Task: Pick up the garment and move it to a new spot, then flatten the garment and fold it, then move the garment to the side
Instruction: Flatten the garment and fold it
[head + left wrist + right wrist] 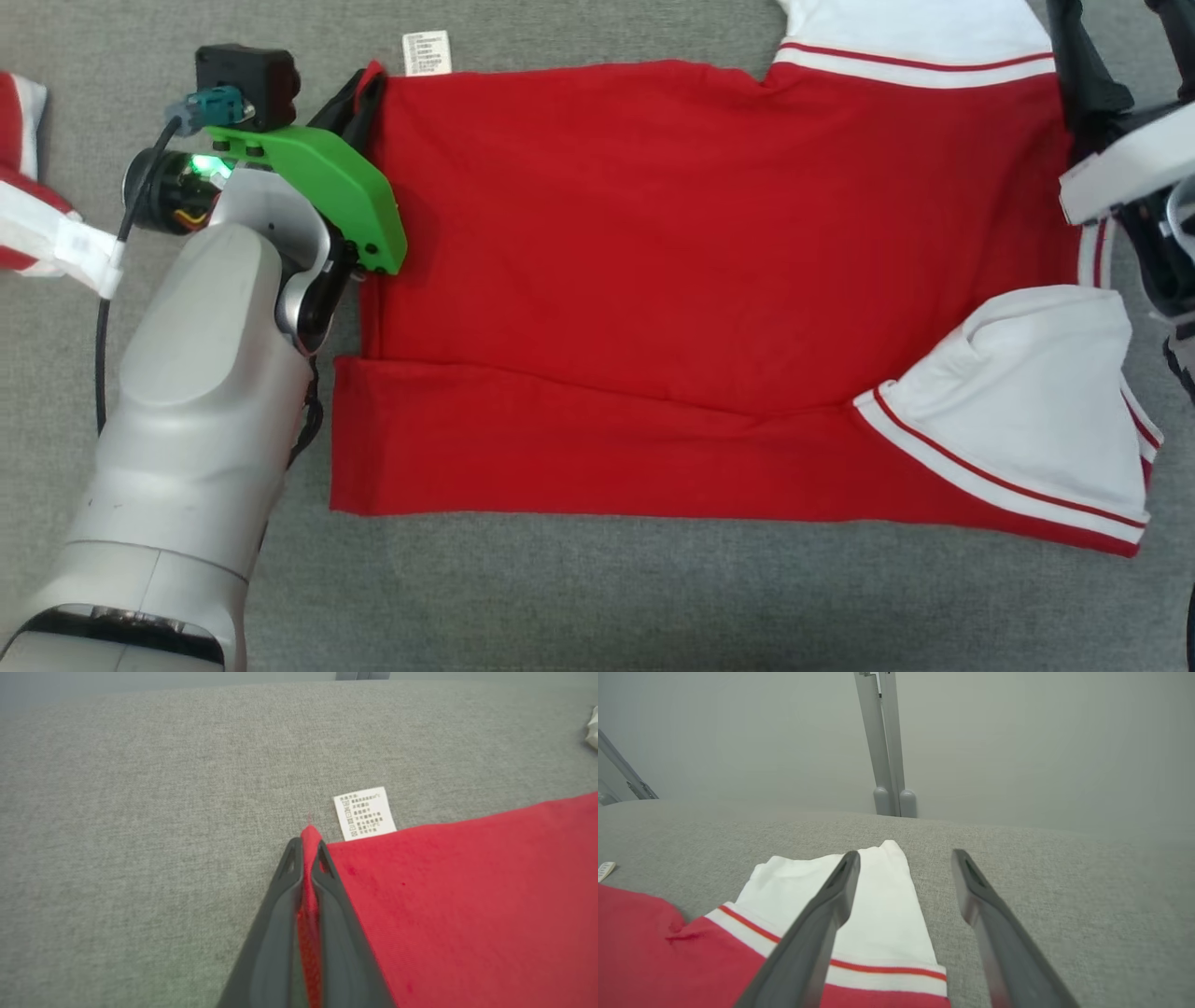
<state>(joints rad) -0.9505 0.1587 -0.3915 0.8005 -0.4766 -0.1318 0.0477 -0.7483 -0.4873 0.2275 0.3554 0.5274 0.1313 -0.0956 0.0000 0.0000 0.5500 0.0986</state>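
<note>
**Position of garment.** The garment (709,243), a red shirt with white sleeves, lies spread across the middle of the grey table (597,597). Its hem is toward 9 o'clock and its shoulders toward 3 o'clock in the head view.

**Condition.** The body is smooth, with no large creases. The long edge at 6 o'clock is turned in as a band over the body, and the near sleeve (1027,373) at 4 o'clock lies folded onto the red. The far sleeve (915,28) at 1 o'clock is spread out and not folded.

**Tools.** The left tool (308,847) is pinched tight on the hem corner at 10 o'clock, just beside the care label (427,52). Red cloth shows between its fingers. The right tool (906,858) stands wide apart above the far sleeve and grips nothing.

**Progress, as judged.**
- Placing and flattening look finished.
- Folding is partly done: one lengthwise fold is in, and the far edge appears to be next.
- The crosswise folds and the move to the side are not yet done.

**Other.** Another red and white cloth (28,215) lies at the 9 o'clock edge, well apart.
</note>
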